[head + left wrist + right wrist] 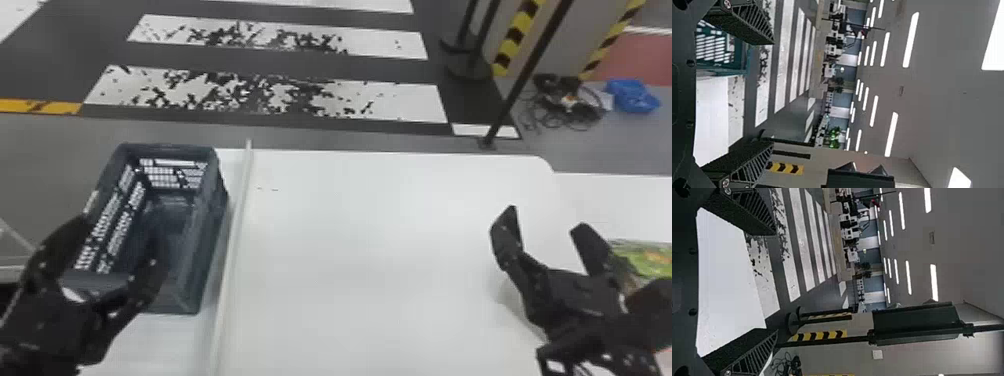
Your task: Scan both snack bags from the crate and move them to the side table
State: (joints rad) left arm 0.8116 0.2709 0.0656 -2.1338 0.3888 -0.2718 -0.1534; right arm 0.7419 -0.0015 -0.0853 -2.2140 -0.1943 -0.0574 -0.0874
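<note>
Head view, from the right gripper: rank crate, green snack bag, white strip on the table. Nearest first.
From the right gripper:
1. Green snack bag: just to its right, partly behind the gripper.
2. White strip: well to its left, running along the crate's right side.
3. Crate: farther left, just past the strip.

Black left end effector at eight o'clock, matching right end effector at four: tapering fingers with slanted side ribs, a silvery screw near each root, small round recesses in the palm.
</note>
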